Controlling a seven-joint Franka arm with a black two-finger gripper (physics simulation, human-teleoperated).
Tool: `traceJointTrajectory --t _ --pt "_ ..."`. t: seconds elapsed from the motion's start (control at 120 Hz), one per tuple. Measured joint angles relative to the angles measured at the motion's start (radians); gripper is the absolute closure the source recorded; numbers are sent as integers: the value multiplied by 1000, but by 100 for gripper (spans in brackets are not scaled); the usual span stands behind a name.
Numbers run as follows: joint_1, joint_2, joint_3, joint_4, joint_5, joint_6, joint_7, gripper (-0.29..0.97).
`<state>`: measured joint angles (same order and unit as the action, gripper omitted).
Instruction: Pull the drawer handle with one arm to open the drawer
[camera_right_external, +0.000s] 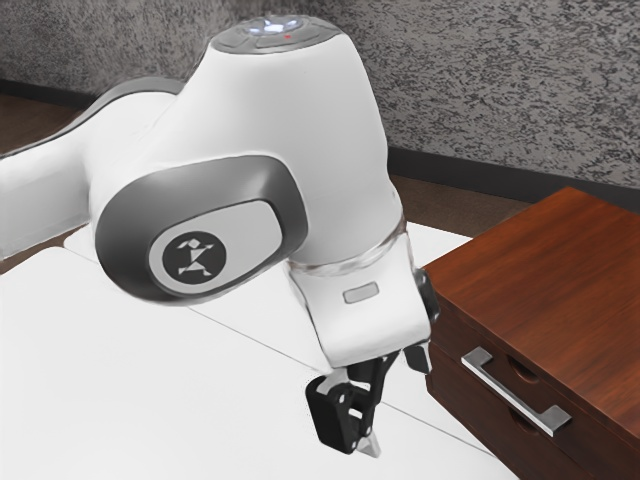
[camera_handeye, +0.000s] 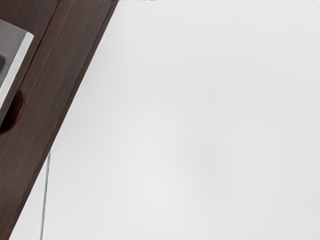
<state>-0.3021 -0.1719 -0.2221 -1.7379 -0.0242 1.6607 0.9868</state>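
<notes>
Still at the approach step, judging by the layout: nothing gripped so far. Black two-finger pincer (camera_right_external: 355, 443) low over the white worktop (camera_right_external: 120, 380), fingers apart and holding nothing. Toward the exterior view's right, a dark brown wooden cabinet (camera_right_external: 570, 250), with a brushed silver bar handle (camera_right_external: 515, 390) mounted across its drawer front (camera_right_external: 470, 397). Near the pincer, but clearly apart from it. Drawer front seemingly flush with the cabinet body, so probably not pulled out at all.

In the wrist view, an edge of the same handle off to one side of the hand rather than under it.

Next, most likely: shift toward the handle, line the open fingers up either side of the bar, close, then pull straight out from the cabinet.
</notes>
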Motion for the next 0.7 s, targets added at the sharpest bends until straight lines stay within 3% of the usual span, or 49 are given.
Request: traceJointTrajectory --t 0.7 --pt "-28 48 -17 -102 -37 316 354 0"
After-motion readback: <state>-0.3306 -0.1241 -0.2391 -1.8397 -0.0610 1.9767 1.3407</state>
